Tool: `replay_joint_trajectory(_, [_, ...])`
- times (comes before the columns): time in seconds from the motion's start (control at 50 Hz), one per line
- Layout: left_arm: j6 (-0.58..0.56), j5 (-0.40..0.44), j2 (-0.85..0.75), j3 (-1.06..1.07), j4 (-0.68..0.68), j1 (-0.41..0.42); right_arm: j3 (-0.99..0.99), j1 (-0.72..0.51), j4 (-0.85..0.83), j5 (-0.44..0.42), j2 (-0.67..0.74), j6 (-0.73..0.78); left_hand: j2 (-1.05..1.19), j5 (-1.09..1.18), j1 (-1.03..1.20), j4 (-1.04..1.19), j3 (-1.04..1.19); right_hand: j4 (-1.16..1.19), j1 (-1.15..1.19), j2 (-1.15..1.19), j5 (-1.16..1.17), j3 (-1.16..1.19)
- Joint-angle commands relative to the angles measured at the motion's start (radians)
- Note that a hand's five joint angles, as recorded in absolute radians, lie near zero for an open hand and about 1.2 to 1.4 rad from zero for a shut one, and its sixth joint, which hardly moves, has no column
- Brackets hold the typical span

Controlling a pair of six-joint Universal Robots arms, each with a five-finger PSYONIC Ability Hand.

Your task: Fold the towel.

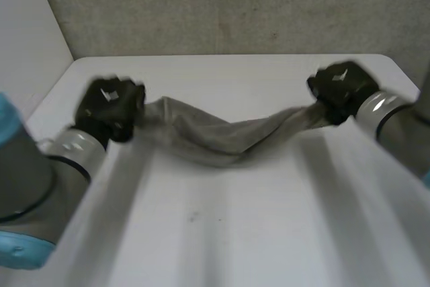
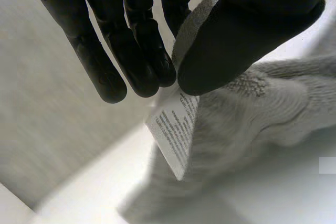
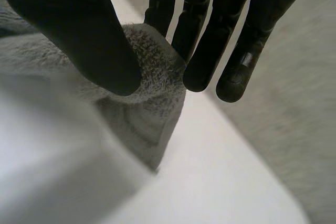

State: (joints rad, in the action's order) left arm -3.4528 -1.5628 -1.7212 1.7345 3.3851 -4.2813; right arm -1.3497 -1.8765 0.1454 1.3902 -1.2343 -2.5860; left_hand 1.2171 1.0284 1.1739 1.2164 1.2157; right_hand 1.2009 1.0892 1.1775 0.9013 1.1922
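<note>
Left hand [image 1: 111, 109], 9 o'clock on the tabletop [image 1: 228, 233]: the thumb pinches one end of the towel [image 1: 222, 138] against the fingers, right beside the care label [image 2: 176, 129]. Right hand [image 1: 341, 90], 2 o'clock: the same thumb-to-finger pinch on the opposite end.

Between them the towel hangs bunched like a rope. Its middle sags low at centre; I cannot tell whether it touches the tabletop.

Risk, as a judgement: both pinches take little cloth, so if you pull the hands further apart an end may slip free. If you fold it while bunched, you will trap creases and the edges will not line up.
</note>
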Motion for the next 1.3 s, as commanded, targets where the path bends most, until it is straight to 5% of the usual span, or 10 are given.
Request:
replay_joint_trajectory(0.02, [-0.002, 0.003, 0.296, -0.099, -0.044, -0.069, 0.176, 0.048, 0.189, -0.019, -0.216, 0.006, 0.179, 0.193, 0.222, 0.18, 0.181, 0.195, 0.307, 0.219, 0.32, 0.204])
replay_joint_trajectory(0.2, [-0.003, 0.007, 0.322, -0.154, -0.121, -0.086, 0.251, 0.129, 0.321, -0.088, -0.283, 0.035, 0.179, 0.193, 0.222, 0.18, 0.181, 0.195, 0.307, 0.219, 0.32, 0.204])
replay_joint_trajectory(0.54, [0.001, 0.041, -0.201, -0.282, -0.056, -0.117, 0.396, 0.088, 0.379, -0.019, 0.22, 0.214, 0.179, 0.193, 0.222, 0.18, 0.181, 0.195, 0.307, 0.219, 0.32, 0.204])
replay_joint_trajectory(0.66, [0.012, 0.035, -0.228, -0.501, 0.175, -0.115, 0.554, 0.023, 0.025, 0.095, 0.248, 0.058, 0.179, 0.193, 0.222, 0.18, 0.181, 0.195, 0.307, 0.219, 0.32, 0.204])
replay_joint_trajectory(0.7, [0.032, 0.03, -0.203, -0.541, 0.354, -0.112, 0.514, 0.026, -0.253, 0.145, 0.167, -0.038, 0.179, 0.193, 0.222, 0.18, 0.181, 0.195, 0.307, 0.219, 0.32, 0.204])
replay_joint_trajectory(0.8, [0.07, 0.015, -0.141, -0.543, 0.484, -0.112, 0.338, 0.023, -0.513, 0.149, 0.012, -0.08, 0.179, 0.193, 0.222, 0.18, 0.181, 0.195, 0.307, 0.219, 0.32, 0.204])
replay_joint_trajectory(0.9, [0.084, 0.009, -0.135, -0.478, 0.428, -0.106, 0.262, 0.027, -0.422, 0.093, -0.01, -0.051, 0.179, 0.193, 0.222, 0.18, 0.181, 0.195, 0.307, 0.219, 0.32, 0.204])
replay_joint_trajectory(1.06, [0.086, 0.023, -0.152, -0.203, 0.388, -0.167, 0.124, 0.016, 0.067, -0.003, 0.1, 0.064, 0.179, 0.193, 0.222, 0.18, 0.181, 0.195, 0.307, 0.219, 0.32, 0.204])
replay_joint_trajectory(1.22, [0.078, 0.092, -0.212, -0.015, 0.392, -0.199, -0.04, 0.011, 0.189, -0.034, 0.232, 0.089, 0.179, 0.193, 0.222, 0.18, 0.181, 0.195, 0.307, 0.219, 0.32, 0.204])
replay_joint_trajectory(1.3, [0.08, 0.096, -0.201, 0.017, 0.385, -0.238, -0.06, 0.022, 0.187, -0.065, 0.21, 0.076, 0.179, 0.193, 0.222, 0.18, 0.181, -0.485, -0.373, -0.461, -0.36, -0.476])
